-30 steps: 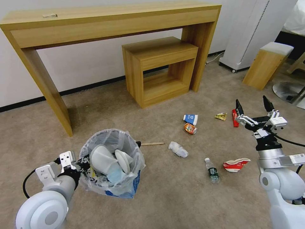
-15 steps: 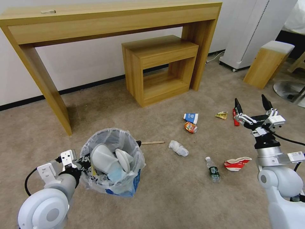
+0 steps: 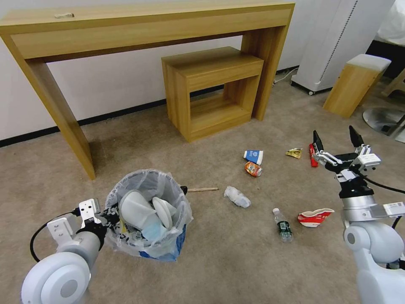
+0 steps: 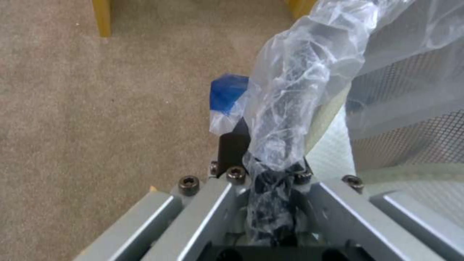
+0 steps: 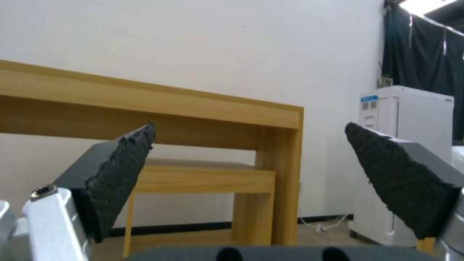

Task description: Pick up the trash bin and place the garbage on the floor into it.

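Note:
In the head view the trash bin, lined with a crinkled clear bag, hangs at the lower left with two white slippers inside. My left gripper is shut on its near rim; in the left wrist view the left gripper pinches the bagged rim. On the floor lie a stick, a tissue wad, a blue-white cup, an orange can, a bottle, a red-white cup, and yellow and red wrappers. My right gripper is open and empty above them, its right gripper facing the desk.
A long wooden desk stands against the wall with a small wooden table tucked under it. A white appliance, a wooden stool and a chair base stand at the right. Open carpet lies ahead of the bin.
The whole head view has shifted a little. The bin and both grippers keep nearly the same places, and the litter has not moved.

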### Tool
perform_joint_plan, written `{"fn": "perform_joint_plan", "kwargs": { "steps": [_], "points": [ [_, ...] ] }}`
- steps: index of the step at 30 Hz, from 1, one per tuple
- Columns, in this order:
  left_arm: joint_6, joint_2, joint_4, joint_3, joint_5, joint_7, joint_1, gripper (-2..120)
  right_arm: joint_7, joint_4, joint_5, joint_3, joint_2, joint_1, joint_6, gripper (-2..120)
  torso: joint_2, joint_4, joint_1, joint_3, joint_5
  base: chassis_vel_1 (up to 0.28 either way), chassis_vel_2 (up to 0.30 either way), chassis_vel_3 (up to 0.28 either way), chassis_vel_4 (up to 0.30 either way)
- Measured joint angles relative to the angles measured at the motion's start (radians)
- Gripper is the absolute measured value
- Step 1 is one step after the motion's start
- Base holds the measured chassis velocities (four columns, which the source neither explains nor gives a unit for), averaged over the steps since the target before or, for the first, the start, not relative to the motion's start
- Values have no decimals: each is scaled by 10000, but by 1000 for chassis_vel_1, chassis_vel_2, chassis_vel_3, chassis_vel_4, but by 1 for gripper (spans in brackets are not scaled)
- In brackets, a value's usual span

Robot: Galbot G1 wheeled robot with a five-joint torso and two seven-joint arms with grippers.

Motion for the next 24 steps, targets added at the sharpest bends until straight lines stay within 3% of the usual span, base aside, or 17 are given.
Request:
{"fn": "perform_joint_plan", "kwargs": {
  "steps": [9, 20, 21, 24],
  "points": [
    [0, -61, -88, 26, 101, 50, 114, 1, 0, 62, -2, 86, -24, -203, 82, 100, 0, 0, -1, 9, -1, -78, 74, 77, -86],
    [-14, -77, -192, 2, 141, 108, 189, 1, 73, 178, -45, -49, -8, -431, 127, 100, 1, -1, 0, 20, -10, -224, 232, 230, -246],
    [-15, -78, -209, -2, 140, 122, 203, 1, 227, 203, -126, -95, -2, -473, 124, 100, 1, -1, -1, 20, 4, -201, 274, 252, -228],
    [-24, -78, -245, -23, 145, 128, 213, 1, 598, 284, -353, -241, -25, -598, -37, 100, 1, 0, 1, 25, -2, -185, 196, 168, -191]
  ]
}}
